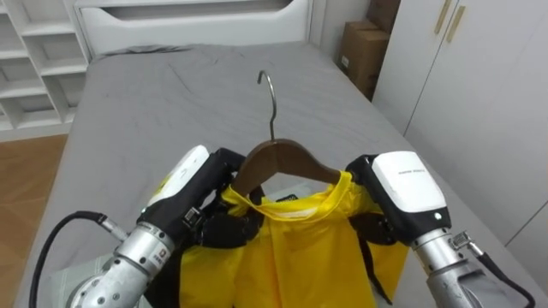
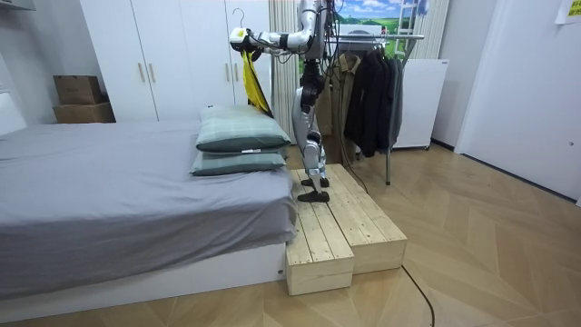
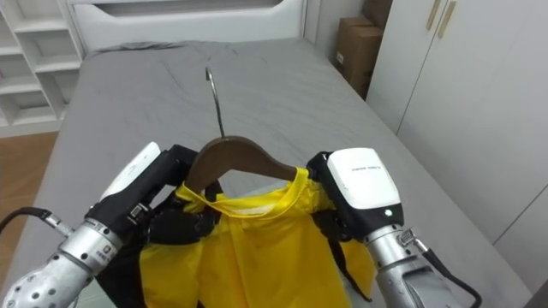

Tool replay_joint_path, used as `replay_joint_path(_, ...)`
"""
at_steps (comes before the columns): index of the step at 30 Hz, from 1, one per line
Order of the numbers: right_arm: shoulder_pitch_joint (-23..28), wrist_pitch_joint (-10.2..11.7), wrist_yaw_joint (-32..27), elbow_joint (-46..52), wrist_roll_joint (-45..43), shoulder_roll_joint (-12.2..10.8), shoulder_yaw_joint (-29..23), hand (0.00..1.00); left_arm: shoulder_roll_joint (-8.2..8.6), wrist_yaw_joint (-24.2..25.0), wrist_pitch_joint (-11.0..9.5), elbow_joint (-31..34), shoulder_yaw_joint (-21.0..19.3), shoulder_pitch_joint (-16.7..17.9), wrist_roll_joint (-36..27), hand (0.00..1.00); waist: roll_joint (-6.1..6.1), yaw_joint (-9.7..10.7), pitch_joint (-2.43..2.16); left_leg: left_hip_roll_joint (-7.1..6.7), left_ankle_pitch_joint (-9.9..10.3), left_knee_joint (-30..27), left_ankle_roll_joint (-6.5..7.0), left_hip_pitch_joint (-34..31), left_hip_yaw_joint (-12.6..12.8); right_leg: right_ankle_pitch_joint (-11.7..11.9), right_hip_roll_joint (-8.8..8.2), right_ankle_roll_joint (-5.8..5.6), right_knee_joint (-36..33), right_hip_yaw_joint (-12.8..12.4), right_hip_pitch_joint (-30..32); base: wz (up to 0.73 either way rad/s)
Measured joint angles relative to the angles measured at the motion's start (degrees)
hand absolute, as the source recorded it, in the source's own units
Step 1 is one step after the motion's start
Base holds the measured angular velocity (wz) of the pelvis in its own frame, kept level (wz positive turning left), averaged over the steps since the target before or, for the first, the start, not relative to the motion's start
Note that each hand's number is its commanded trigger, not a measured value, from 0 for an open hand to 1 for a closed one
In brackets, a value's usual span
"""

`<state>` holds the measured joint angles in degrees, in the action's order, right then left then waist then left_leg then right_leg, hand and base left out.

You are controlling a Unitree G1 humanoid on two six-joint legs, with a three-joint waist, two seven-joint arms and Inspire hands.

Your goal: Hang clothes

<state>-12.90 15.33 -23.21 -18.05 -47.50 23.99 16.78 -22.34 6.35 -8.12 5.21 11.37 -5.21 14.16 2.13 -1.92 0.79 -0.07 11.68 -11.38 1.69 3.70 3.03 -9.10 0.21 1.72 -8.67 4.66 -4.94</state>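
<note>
The robot stands on a wooden platform (image 2: 340,227) at the end of the bed (image 1: 171,94), just beside two stacked pillows (image 2: 241,136). Both its arms are raised forward over the bed. Behind it, on the room view's right, there is a clothes rack (image 2: 372,86) with dark clothes hanging on it.

The yellow garment (image 1: 300,248) is in the air between the two robot hands, at the near side of the eye views. It hangs on a brown wooden hanger (image 1: 282,162). The collar lies around the hanger's middle, and the cloth falls down from there. Some black strips run along the yellow cloth on both sides. The metal hook (image 1: 270,103) of the hanger points up and away from the robot and touches nothing.

The left robot hand (image 1: 193,188) is at the left shoulder of the hanger. Its dark fingers (image 1: 231,229) are curled into the yellow cloth there, so it holds the garment. The right robot hand (image 1: 402,184) is at the right shoulder of the hanger, with its white back turned to the camera. It lies against the cloth, and it grips the garment too.

Under the garment, the grey bed is far below. On the right stands a white wardrobe (image 1: 479,85), and beyond it are cardboard boxes (image 1: 360,51). On the far left are white shelves (image 1: 34,60).
</note>
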Motion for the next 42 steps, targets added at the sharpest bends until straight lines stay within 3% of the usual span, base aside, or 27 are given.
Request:
replay_joint_path(10,0.0,-0.6,-0.6,-1.8,-0.1,0.0,0.0,1.00,0.09,0.0,0.2,0.0,0.6,0.0,0.0,0.00,0.05,-0.1,-0.03,0.01,0.0,-0.1,0.00,0.1,0.0,0.0,-0.02,0.00,0.0,0.0,-0.1,0.00)
replay_joint_path(24,0.0,-4.4,0.1,-1.8,-1.4,-0.1,0.0,1.00,0.20,0.1,0.3,0.0,0.6,0.0,-1.2,0.00,0.56,-0.1,-0.36,0.03,0.0,0.0,-0.02,0.2,0.0,0.0,0.00,0.01,-0.1,-0.2,-0.1,0.00)
replay_joint_path(42,0.0,-5.4,0.8,-1.8,-2.7,0.0,0.6,1.00,0.43,0.1,0.3,-0.3,0.7,0.0,-5.7,0.00,0.55,-0.1,-0.36,0.01,0.0,0.0,-0.02,0.5,-0.1,0.0,-0.02,0.01,-0.1,0.0,-0.4,0.00)
